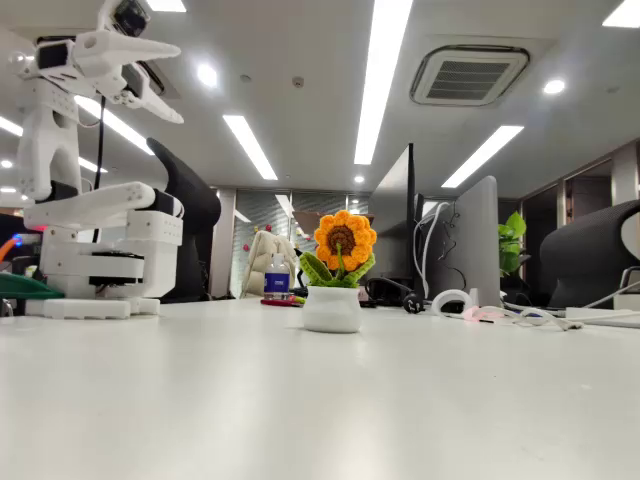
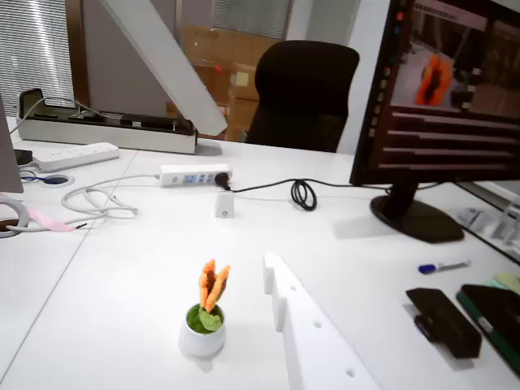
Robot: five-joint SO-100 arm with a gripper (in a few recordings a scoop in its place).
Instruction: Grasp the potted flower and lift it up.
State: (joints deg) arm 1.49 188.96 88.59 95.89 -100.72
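On the white table (image 1: 400, 400), well away from its edges, the flower (image 2: 205, 318) stands upright in its pot. High above, the claw (image 1: 150, 75) holds nothing; it is fully open. A squeeze on the soft petals could tip the pot.

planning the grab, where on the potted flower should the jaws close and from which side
Probably on the rounded white pot of the potted flower, coming down from above and closing across its sides. The pot is the firm, upright part standing free on the table; the petals and knitted leaves look soft. In the wrist view the gripper sits high, to its right.
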